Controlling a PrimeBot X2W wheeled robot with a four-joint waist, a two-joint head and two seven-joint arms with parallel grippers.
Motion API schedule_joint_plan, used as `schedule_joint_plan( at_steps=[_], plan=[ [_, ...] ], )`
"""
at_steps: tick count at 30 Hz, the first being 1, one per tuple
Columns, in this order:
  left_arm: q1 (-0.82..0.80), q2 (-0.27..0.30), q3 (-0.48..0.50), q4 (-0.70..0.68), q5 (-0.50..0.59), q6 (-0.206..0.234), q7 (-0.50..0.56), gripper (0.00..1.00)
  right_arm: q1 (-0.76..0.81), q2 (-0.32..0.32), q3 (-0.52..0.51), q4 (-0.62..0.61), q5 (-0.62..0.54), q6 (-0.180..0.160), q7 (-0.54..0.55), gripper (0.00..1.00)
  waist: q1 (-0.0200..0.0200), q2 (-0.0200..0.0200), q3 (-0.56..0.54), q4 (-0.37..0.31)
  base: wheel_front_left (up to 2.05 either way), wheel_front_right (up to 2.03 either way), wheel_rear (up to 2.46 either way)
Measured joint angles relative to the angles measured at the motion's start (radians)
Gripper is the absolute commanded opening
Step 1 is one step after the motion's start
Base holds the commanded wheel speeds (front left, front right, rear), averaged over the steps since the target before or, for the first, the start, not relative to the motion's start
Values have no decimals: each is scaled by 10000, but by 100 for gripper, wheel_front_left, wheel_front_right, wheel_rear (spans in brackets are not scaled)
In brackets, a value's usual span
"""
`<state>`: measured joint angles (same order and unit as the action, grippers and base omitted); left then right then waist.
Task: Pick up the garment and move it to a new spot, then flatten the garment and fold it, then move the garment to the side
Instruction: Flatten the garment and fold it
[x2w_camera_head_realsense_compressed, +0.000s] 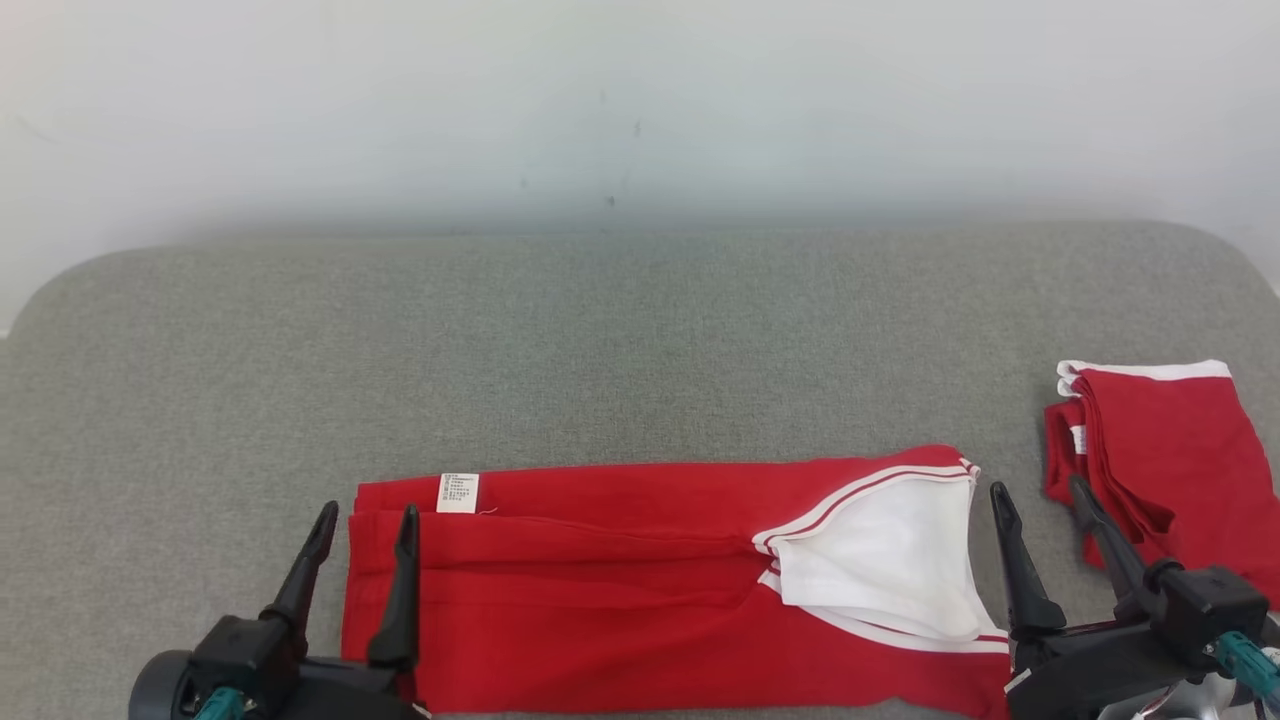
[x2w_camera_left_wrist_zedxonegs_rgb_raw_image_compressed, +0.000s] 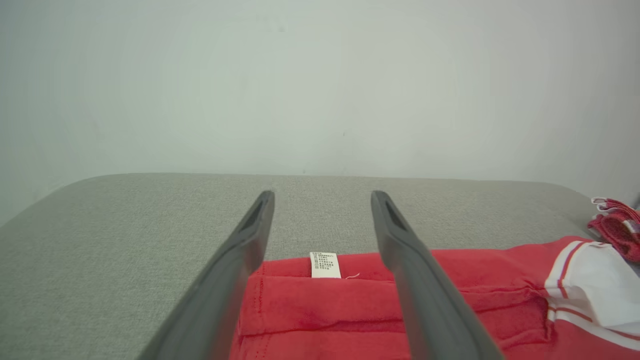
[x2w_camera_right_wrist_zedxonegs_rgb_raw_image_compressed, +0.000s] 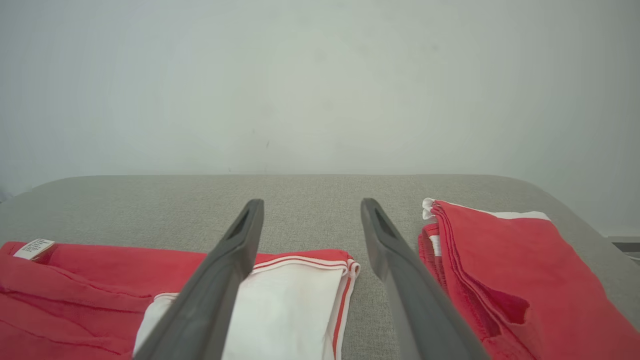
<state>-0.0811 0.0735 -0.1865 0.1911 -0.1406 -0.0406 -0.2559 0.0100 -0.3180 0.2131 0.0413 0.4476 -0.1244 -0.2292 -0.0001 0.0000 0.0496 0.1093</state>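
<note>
- The red garment (x2w_camera_head_realsense_compressed: 620, 580) lay folded into a long band along the near side of the grey padded surface (x2w_camera_head_realsense_compressed: 640, 330). Its white label (x2w_camera_head_realsense_compressed: 458, 492) sat at the far left corner and its white panel (x2w_camera_head_realsense_compressed: 880, 560) at the right end.
- The left gripper (x2w_camera_head_realsense_compressed: 368, 510) straddled the band's left edge, jaws spread wide with nothing between them.
- The right gripper (x2w_camera_head_realsense_compressed: 1040, 488) stood just off the band's right end, likewise spread and empty.
- Pinching only the top layer at either end would probably have let the lower folds slide open once lifted.
- The right gripper sat between the band and a second red garment (x2w_camera_head_realsense_compressed: 1170, 450) folded at the far right. A reach drifting right could have snagged that pile and dragged it along.
- Lifting the two ends unevenly would likely have skewed the next fold, and the loose white panel might have flopped out.
- A pull toward the near side risked drawing the cloth off the surface.
</note>
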Motion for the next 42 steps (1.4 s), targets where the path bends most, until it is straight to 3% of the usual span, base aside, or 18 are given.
schedule_joint_plan(
  at_steps=[14, 21, 42],
  plan=[
    [630, 458, -316, -159, 115, -313, -2, 100, -34, 798, -447, 784, 88, 0, -107, 100, -1, -1, -621, 123, 0, 0, 0],
    [709, 510, -347, -232, 115, -314, -2, 100, -2, 823, -872, 970, 84, 0, -174, 100, 0, 0, -651, 55, 0, 0, 0],
    [595, 435, -443, -437, 61, -391, 180, 100, -12, 828, -903, 926, -19, 8, -188, 100, 1, 0, -382, 51, 0, 0, 0]
  ],
)
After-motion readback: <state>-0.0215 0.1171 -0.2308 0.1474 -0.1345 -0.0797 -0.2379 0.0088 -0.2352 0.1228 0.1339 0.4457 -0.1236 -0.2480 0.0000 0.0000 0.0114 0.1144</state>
